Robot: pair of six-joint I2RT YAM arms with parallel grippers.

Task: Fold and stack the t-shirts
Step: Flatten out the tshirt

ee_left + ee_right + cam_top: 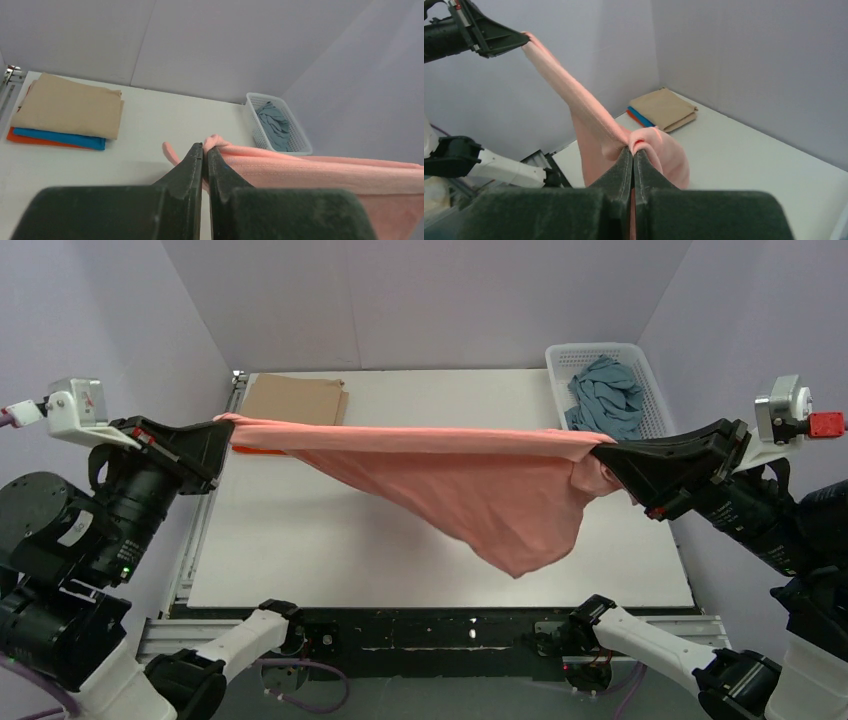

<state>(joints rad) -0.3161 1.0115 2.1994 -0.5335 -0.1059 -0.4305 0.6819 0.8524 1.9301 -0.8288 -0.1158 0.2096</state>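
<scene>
A salmon-pink t-shirt (470, 490) hangs stretched in the air between my two grippers, its lower part sagging toward the table's front right. My left gripper (222, 428) is shut on its left end (220, 145). My right gripper (600, 452) is shut on its right end (644, 142). A folded stack sits at the table's back left: the tan t-shirt (296, 398) on top, the bright blue one (65, 139) under it, and the orange-red one (35, 141) at the bottom. A dusty grey-blue t-shirt (605, 398) lies crumpled in the basket.
A white plastic mesh basket (655, 390) stands at the table's back right. The white table top (300, 550) has a black rail along its front edge. Pale walls close in on the left, back and right.
</scene>
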